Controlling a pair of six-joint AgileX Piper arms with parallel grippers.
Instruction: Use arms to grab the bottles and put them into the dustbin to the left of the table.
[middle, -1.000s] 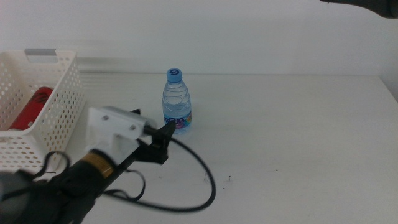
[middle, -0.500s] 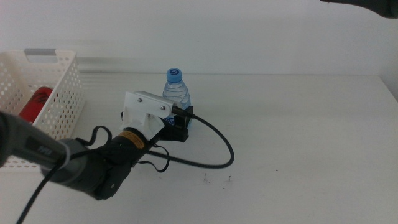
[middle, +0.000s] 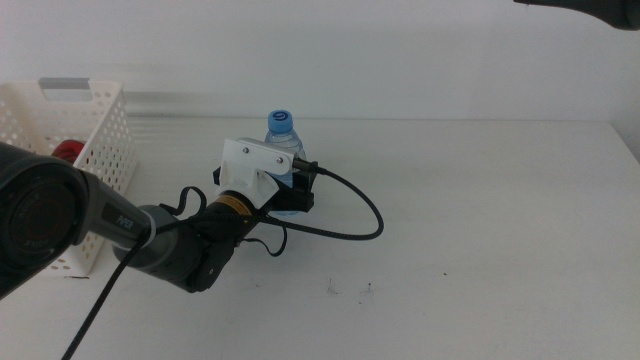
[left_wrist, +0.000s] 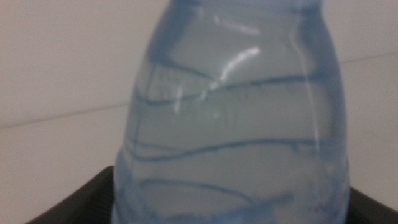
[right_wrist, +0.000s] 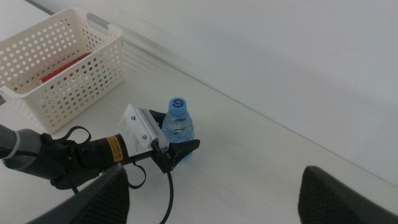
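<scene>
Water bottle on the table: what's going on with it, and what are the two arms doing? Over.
Left gripper around the water bottle, jaws open. Right gripper waits high above the table. Red can in the dustbin. Nothing in the way.

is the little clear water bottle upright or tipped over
Upright: the small clear blue-capped water bottle stands on the white tabletop, cap up, with the left tool around its base.

Water bottle (middle: 283, 140) – clear glossy ribbed plastic, blue cap. Dustbin (middle: 92, 140) – white perforated plastic, matt. Table (middle: 480, 230) smooth, matt white. Left gripper (middle: 296, 192) white w/ black jaws, black cable (middle: 362, 205).
</scene>
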